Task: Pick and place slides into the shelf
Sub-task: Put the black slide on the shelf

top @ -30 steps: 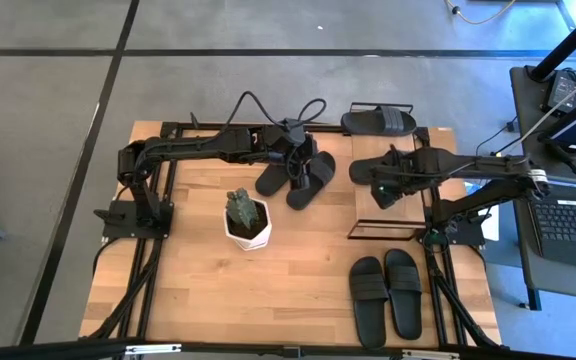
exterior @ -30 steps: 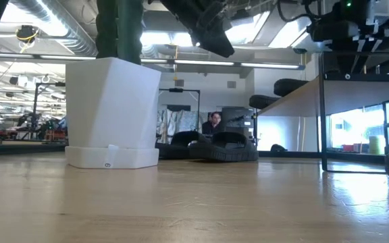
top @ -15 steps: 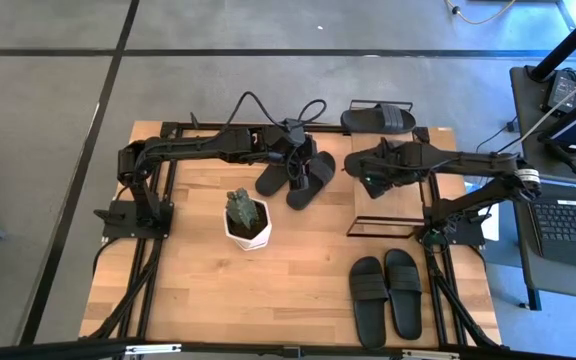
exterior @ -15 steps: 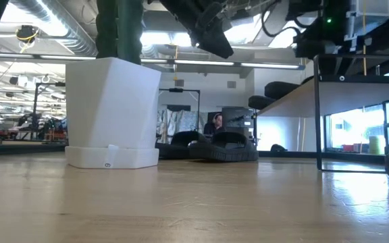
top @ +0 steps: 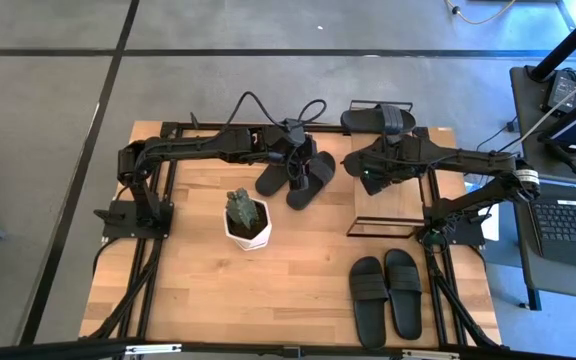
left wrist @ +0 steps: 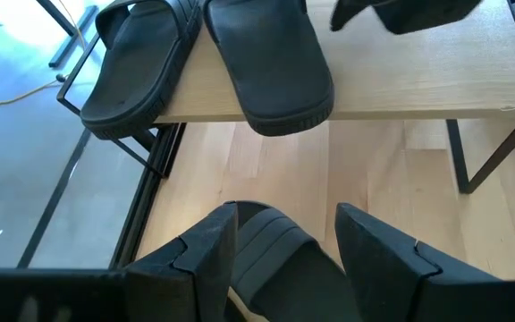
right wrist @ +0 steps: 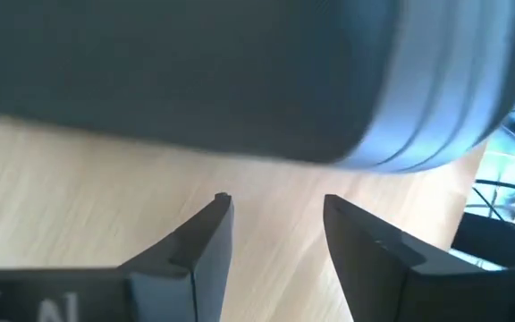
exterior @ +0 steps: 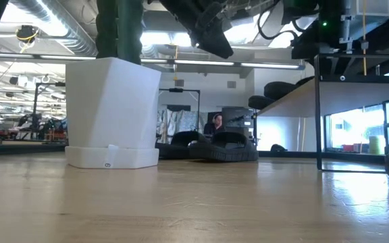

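I see six matte black slide sandals (top: 388, 290): two atop the small wooden-topped black-framed shelf (top: 393, 205), four on the table.

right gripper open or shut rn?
Open. In the right wrist view the right gripper shows bare shelf board between its fingers, a slide just ahead.
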Motion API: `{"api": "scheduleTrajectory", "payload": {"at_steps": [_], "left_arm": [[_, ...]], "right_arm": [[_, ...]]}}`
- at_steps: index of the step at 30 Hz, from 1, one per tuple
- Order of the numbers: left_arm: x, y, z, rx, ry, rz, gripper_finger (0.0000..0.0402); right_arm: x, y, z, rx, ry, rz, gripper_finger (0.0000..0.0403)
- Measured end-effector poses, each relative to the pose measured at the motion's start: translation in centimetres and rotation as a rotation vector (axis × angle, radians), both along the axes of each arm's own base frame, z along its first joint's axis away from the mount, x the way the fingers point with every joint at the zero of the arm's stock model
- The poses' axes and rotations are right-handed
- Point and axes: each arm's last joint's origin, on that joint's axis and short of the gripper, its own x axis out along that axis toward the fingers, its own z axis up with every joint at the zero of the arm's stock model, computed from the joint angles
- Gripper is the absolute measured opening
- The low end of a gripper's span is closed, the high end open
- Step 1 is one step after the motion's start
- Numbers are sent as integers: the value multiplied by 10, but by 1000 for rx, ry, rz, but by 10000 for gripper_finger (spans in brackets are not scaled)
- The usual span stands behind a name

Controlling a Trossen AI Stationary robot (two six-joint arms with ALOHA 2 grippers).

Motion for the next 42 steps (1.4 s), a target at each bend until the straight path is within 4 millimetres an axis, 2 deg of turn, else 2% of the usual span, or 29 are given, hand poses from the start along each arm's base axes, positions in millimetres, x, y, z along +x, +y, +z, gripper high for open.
{"api": "scheduleTrajectory", "payload": {"at_steps": [4, 12, 29, 36, 42], "left_arm": [[0, 0, 0, -1, 4, 0, 182], [0, 0, 0, 1, 5, -2, 182], [-1, 0, -2, -6, 24, 0, 182], [-1, 0, -2, -5, 24, 0, 182], [-1, 0, -2, -5, 24, 0, 182]], "right_arm": [[4, 4, -1, 53, -17, 69, 177], [18, 3, 1, 23, -147, 125, 177], [25, -26, 5, -103, -243, 97, 177], [22, -40, 6, -127, -240, 72, 177], [16, -40, 16, -142, -237, 107, 177]]}}
